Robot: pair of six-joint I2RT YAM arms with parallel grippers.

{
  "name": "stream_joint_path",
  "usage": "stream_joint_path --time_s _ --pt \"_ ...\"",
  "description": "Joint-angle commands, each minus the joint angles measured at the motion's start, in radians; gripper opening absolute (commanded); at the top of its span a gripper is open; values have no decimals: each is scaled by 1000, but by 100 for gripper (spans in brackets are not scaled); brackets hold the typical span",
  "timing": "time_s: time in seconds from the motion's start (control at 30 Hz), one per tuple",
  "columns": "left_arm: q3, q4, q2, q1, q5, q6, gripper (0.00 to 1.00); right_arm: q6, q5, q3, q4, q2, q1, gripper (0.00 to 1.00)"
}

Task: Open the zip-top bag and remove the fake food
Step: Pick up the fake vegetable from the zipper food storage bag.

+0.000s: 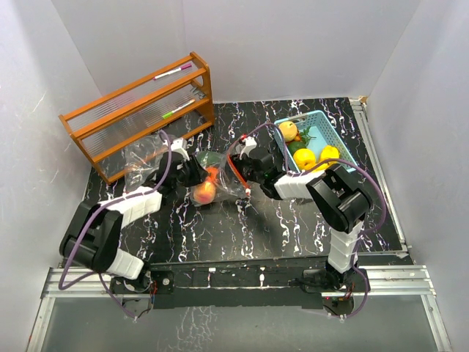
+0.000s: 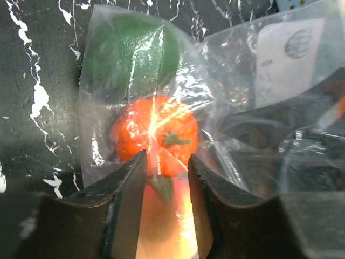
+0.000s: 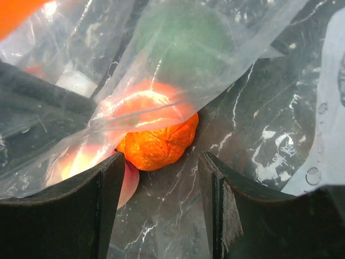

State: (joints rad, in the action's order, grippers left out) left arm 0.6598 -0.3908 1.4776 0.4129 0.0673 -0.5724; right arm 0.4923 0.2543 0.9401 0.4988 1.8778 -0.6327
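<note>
My left claw (image 2: 166, 156) has its two fingers (image 2: 129, 205) drawn close with a narrow gap between them. Film of the zip-top bag (image 2: 188, 81) runs through that gap, but I cannot tell whether the fingers are actually nipping it. My right claw (image 3: 161, 159) is spread wide and holds nothing. One finger is under a fold of the bag and the other is over bare table.

I count three pieces of fake food at the bag. The peach piece (image 2: 161, 226) is nearest me and shows through the left claw's gap. The orange piece (image 2: 156, 132), bumpy with a green stem cap, touches it just beyond. The green piece (image 2: 129, 54) is farthest in. From the right wrist, the lower part of the orange piece looks uncovered by film and sits between that claw's fingertips. The bag lies on the black marbled table (image 1: 242, 227) between the two claws.

To the right stands one blue basket (image 1: 338, 136). In it are three yellow-to-orange pieces (image 1: 304, 158) and something dark green (image 1: 297, 145) among them. At the back left is one wooden rack (image 1: 110, 117) carrying two marker pens. The pink pen (image 1: 173, 71) is on the top shelf and the green pen (image 1: 178, 109) is on the shelf below. A crumple of clear plastic (image 1: 135, 155) lies in front of the rack, beside my left arm.
</note>
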Motion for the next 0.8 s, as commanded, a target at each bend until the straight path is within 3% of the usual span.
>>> stream_joint_path --time_s 0.0,0.1,0.3,0.43,0.67,0.77 --pt "15 128 -104 1 -47 12 43 -18 24 60 73 23 0 59" --pt "11 164 -147 -7 -103 1 51 -18 29 77 73 33 -1 59" --pt "-10 188 -128 -11 -195 -49 43 16 23 93 82 58 -1 59" --pt "-7 154 -57 -12 -222 -47 33 31 41 92 102 62 0 57" --pt "121 178 189 -11 -237 -23 0 15 17 77 93 33 0 57" --pt "154 150 251 -11 -187 -6 0 0 12 85 85 35 -1 66"
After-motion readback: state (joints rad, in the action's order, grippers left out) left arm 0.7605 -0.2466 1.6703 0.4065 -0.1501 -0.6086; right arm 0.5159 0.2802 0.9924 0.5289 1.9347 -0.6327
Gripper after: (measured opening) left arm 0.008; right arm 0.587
